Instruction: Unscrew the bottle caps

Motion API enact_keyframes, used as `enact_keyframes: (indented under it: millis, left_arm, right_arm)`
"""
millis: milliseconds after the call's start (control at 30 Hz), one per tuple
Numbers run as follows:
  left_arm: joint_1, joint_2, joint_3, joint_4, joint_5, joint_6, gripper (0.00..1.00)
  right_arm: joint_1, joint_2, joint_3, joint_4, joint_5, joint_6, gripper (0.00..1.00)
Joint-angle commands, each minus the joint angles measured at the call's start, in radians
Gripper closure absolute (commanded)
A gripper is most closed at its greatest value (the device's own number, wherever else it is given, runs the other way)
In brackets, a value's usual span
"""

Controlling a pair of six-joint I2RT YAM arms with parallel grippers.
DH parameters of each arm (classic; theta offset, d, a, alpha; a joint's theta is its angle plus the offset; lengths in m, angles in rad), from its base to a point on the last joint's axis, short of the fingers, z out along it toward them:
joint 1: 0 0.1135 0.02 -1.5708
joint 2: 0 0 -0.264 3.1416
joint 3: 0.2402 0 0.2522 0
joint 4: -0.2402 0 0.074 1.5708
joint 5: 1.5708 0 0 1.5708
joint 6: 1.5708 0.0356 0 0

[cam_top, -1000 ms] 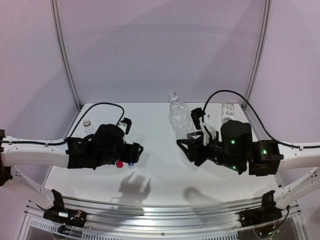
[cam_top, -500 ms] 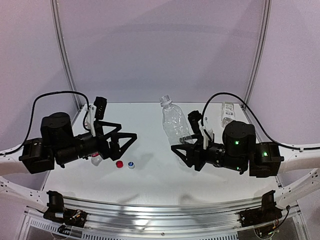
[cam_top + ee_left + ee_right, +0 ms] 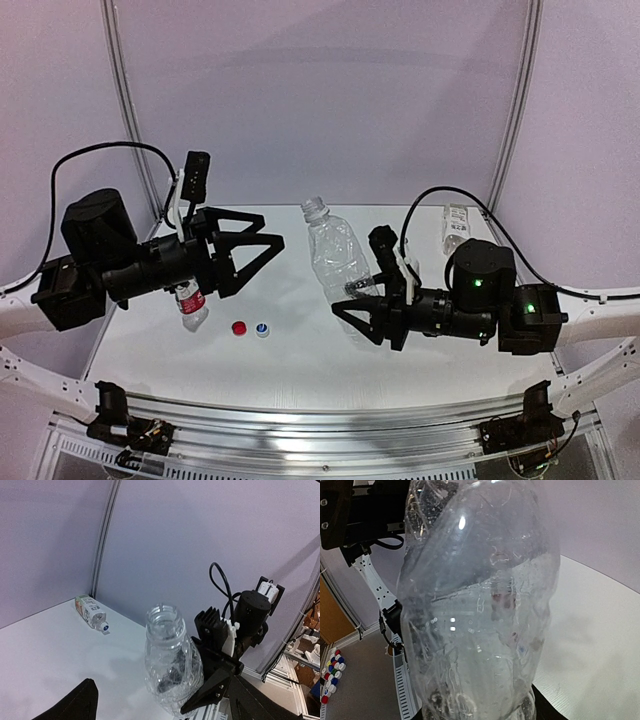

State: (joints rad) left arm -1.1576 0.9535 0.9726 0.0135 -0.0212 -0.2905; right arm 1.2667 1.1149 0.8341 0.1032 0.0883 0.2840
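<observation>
Though partly under left arm [image 3: 120, 268], red-labelled bottle [image 3: 190, 306].

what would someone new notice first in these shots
The clear ribbed bottle, its neck open, is held tilted at centre in the fingers of the right gripper. To its left the left gripper hangs open above the table, where a red cap and a white-and-blue cap lie loose.
</observation>
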Motion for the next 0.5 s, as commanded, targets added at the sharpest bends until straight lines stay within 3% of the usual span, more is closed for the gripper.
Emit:
enact_keyframes:
  millis: [0,167,467]
  left_arm:
    - [-0.001,0.061,0.075,0.032,0.047,-0.002,0.13]
    - [0.005,0.137,0.136,0.035,0.075,-0.014,0.16]
    - [0.02,0.221,0.189,0.066,0.101,-0.044,0.3]
  right_arm:
    - [-0.002,-0.006,-0.015,0.029,-0.064,-0.016,1.0]
    - [-0.002,-0.004,-0.012,0.029,-0.078,-0.018,1.0]
    - [-0.003,-0.004,-0.01,0.031,-0.085,-0.023,1.0]
